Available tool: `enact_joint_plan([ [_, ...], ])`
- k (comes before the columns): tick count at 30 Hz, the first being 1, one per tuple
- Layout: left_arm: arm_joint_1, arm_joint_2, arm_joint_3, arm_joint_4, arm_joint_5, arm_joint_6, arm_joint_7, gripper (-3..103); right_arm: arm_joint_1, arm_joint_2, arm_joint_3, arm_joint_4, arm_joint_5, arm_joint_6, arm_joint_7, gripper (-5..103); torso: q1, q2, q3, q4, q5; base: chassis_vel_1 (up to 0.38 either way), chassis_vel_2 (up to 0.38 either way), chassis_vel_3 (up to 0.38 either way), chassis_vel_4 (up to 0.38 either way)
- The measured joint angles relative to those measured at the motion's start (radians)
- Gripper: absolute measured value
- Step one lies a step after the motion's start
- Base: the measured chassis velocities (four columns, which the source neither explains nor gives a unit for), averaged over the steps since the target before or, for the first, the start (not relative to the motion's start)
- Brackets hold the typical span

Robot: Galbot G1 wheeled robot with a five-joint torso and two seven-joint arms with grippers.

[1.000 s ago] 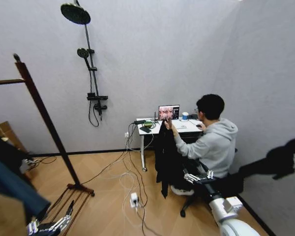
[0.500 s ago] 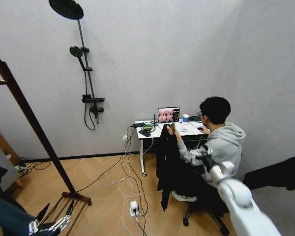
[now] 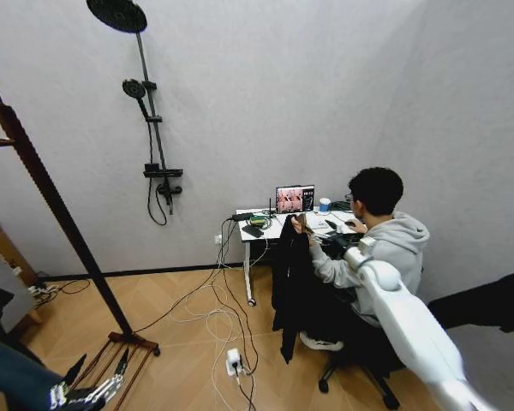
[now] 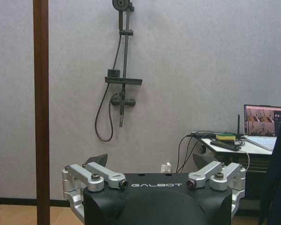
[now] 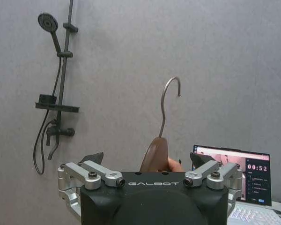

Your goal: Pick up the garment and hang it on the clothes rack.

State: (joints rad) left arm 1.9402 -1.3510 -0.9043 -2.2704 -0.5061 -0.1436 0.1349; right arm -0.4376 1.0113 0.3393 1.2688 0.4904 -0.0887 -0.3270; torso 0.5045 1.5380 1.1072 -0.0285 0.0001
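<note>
**Reaching toward a garment held up at the counter**

Hanging low at the near left of the head view, the left claw [image 3: 84,395] sits parked well above the wooden floor [image 3: 180,342], its fingers spread apart with nothing between them. Beside it stands the foot of the clothes rack [image 3: 60,210], whose dark reddish-brown post leans up and away to a knob top at the left edge.

From the near right, the white right arm [image 3: 407,317] stretches forward toward the seated person [image 3: 379,244]. Its right claw [image 3: 341,240] is at the person's forearm, close to the front edge of the counter [image 3: 278,224]; in the right wrist view its fingers [image 5: 99,176] stand wide apart and empty, with a wooden hanger [image 5: 155,152] and its metal hook rising just beyond them.

Farther on, the garment [image 3: 289,282] hangs black and long from the person's raised hand [image 3: 298,225], draping down in front of the counter's near edge, its hem clear of the floor. A laptop [image 3: 294,199] stands open on the counter. On the far wall is a black shower fixture [image 3: 150,120].
</note>
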Motion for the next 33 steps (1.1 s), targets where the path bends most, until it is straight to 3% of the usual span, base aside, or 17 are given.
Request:
enact_joint_plan([
  [4,0.0,0.0,0.0,0.0,0.0,0.0,0.0,100,0.078,0.068,-0.039,-0.069,-0.067,-0.02,0.065,100,0.0,0.0,0.0,0.0003,-0.0002,0.0,0.0,0.0,0.0],
  [10,0.0,0.0,0.0,0.0,0.0,0.0,0.0,100,0.127,0.119,-0.071,-0.108,-0.057,-0.026,0.139,101,0.0,0.0,0.0,0.0002,-0.0003,0.0,0.0,0.0,0.0],
  [19,0.0,0.0,0.0,0.0,0.0,0.0,0.0,100,0.111,0.12,-0.077,-0.098,-0.052,-0.046,0.286,64,0.0,0.0,0.0,0.0,-0.0001,0.0,0.0,0.0,0.0],
  [20,0.0,0.0,0.0,0.0,0.0,0.0,0.0,100,0.111,0.12,-0.077,-0.098,-0.052,-0.046,0.286,64,0.0,0.0,0.0,0.0,-0.0001,0.0,0.0,0.0,0.0],
  [26,0.0,0.0,0.0,0.0,0.0,0.0,0.0,100,0.108,0.1,-0.072,-0.095,-0.038,-0.052,0.287,37,0.0,0.0,0.0,0.0001,0.0,0.0,0.0,0.0,0.0],
  [33,0.0,0.0,0.0,0.0,0.0,0.0,0.0,100,0.071,0.076,-0.064,-0.067,-0.025,-0.061,0.275,15,0.0,0.0,0.0,0.0004,-0.0002,0.0,0.0,0.0,0.0],
])
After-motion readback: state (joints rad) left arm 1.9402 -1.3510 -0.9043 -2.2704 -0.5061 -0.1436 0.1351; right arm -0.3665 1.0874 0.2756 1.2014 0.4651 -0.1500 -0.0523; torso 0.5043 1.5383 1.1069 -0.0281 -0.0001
